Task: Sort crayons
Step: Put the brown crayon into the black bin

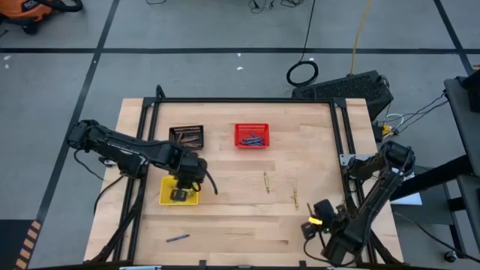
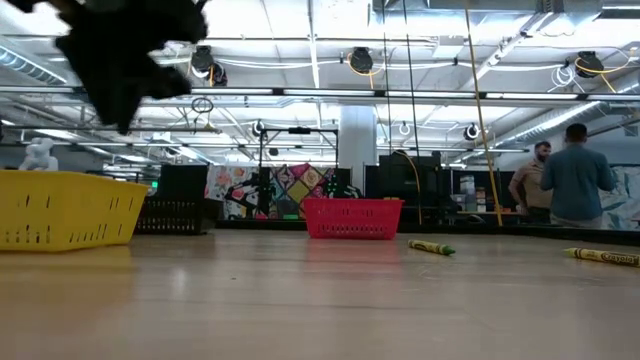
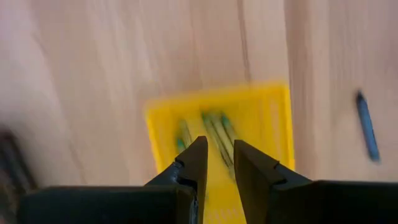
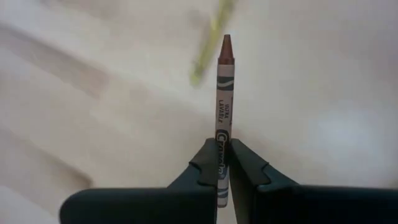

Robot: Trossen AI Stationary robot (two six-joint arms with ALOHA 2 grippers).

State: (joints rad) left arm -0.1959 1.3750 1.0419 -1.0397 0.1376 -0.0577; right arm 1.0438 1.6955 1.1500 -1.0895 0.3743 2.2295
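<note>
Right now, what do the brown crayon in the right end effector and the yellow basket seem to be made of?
Brown crayon: apparently wax inside a matte printed paper wrapper; the bare tip looks dull and smooth. Yellow basket: probably moulded plastic, since its walls are evenly coloured with rows of slots. The right end effector is shut on the crayon.

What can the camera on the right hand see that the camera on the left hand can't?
Only the right wrist view shows the right hand shut on a brown crayon, with a blurry yellow-green crayon lying beyond it. Only the left wrist view shows the yellow basket with yellow-green crayons inside, a blue crayon lying on the wood, and the left hand open and empty. Both show the wooden table.
</note>
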